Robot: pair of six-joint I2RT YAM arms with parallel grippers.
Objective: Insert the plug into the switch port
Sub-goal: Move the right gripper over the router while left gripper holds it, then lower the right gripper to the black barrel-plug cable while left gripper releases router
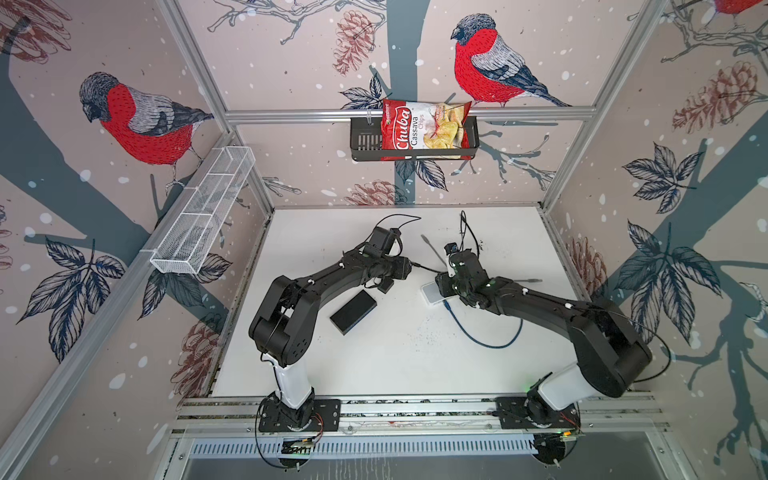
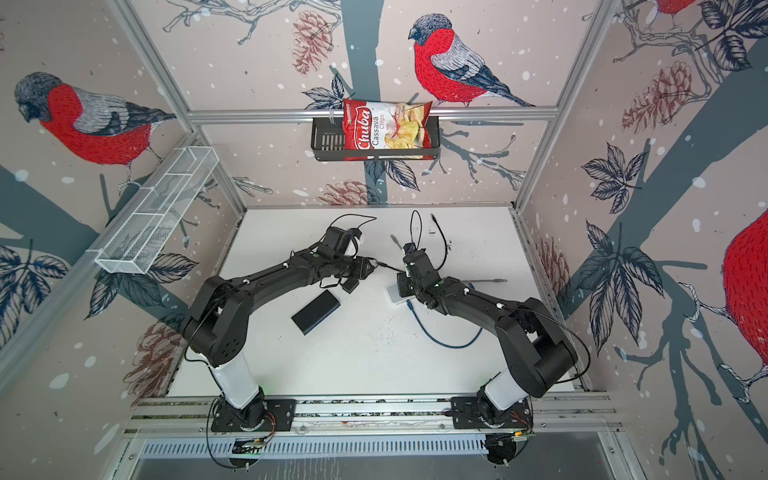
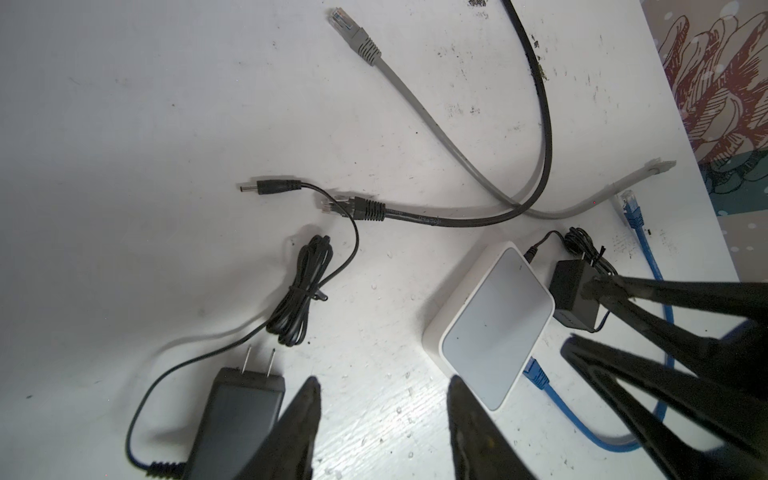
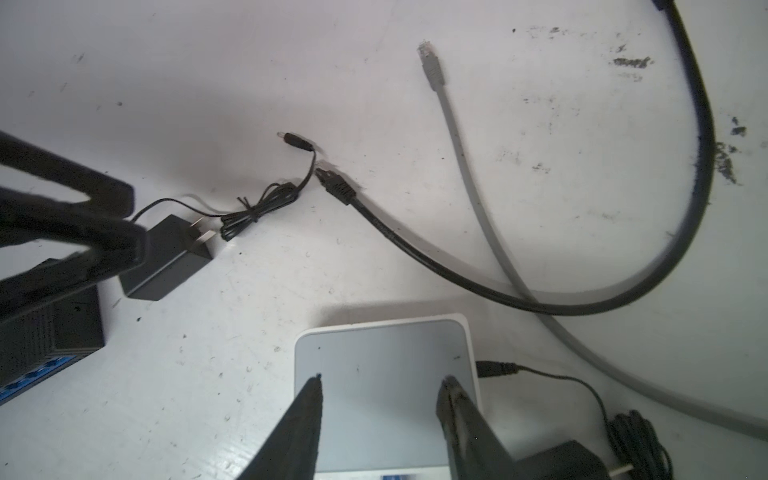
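Note:
The black switch (image 1: 353, 311) (image 2: 316, 311) lies flat left of centre; its blue ports (image 4: 37, 374) show in the right wrist view. Loose on the table are a black network plug (image 3: 357, 208) (image 4: 336, 187), a thin barrel plug (image 3: 270, 187) (image 4: 297, 141) and a grey network plug (image 3: 353, 33) (image 4: 432, 66). My left gripper (image 3: 382, 382) (image 1: 403, 270) hangs open over bare table between a black power adapter (image 3: 241, 415) and a white box (image 3: 494, 324). My right gripper (image 4: 382, 378) (image 1: 444, 282) is open above that white box (image 4: 386, 365), holding nothing.
A blue cable (image 1: 490, 340) (image 3: 536, 372) is plugged into the white box and loops toward the right arm. A second adapter (image 3: 575, 291) sits beside the box, with its lead (image 4: 496, 369) plugged into it. Grey and black cables (image 4: 690, 187) cross behind. A chips bag (image 1: 424, 129) hangs in a back wall basket.

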